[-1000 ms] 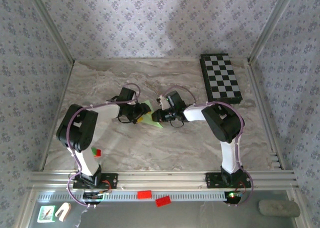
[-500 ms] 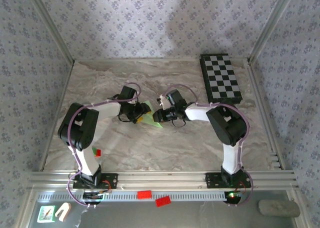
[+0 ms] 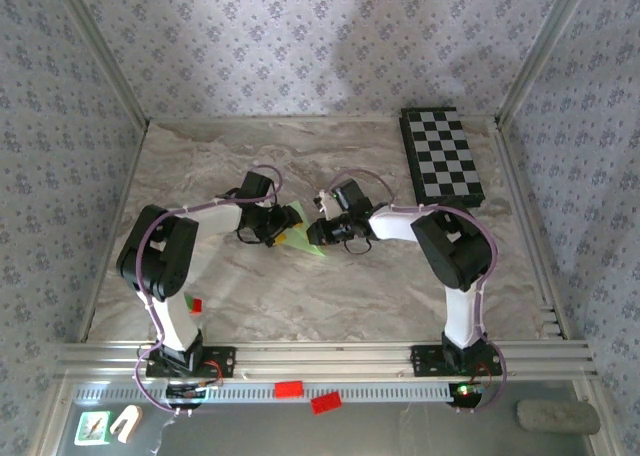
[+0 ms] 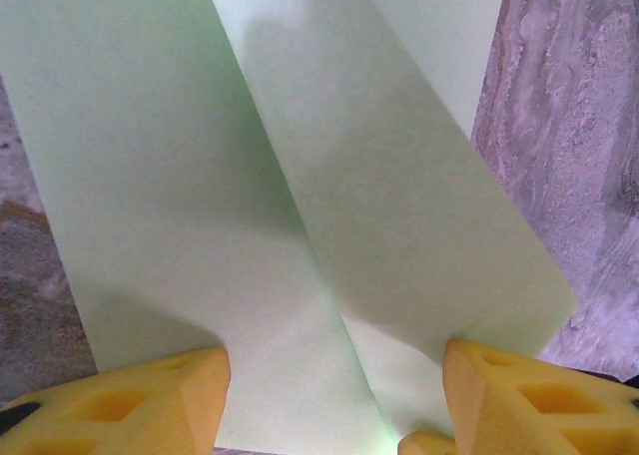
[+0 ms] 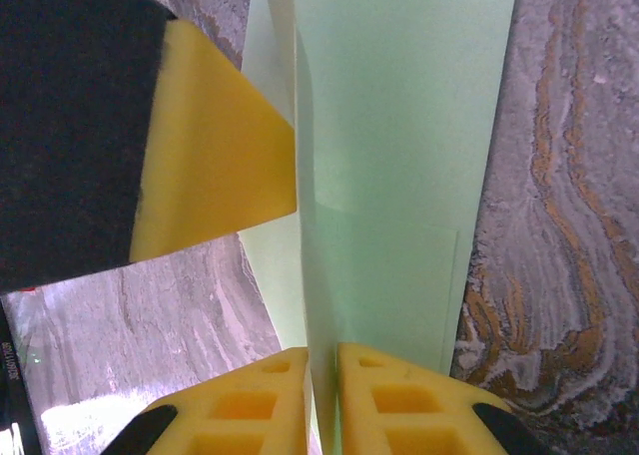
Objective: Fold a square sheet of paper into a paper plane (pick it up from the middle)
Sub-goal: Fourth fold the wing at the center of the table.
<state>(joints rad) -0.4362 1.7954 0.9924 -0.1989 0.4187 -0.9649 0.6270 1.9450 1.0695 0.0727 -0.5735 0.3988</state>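
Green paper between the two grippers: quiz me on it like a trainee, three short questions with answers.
1. True or false: the right gripper pinches a fold of the paper.
2. Where on the table does the checkered board lie? A: far right corner. B: near left corner. C: under the paper.
3. Which gripper has its jaws standing wide apart?
Key: 1 true; 2 A; 3 left gripper.
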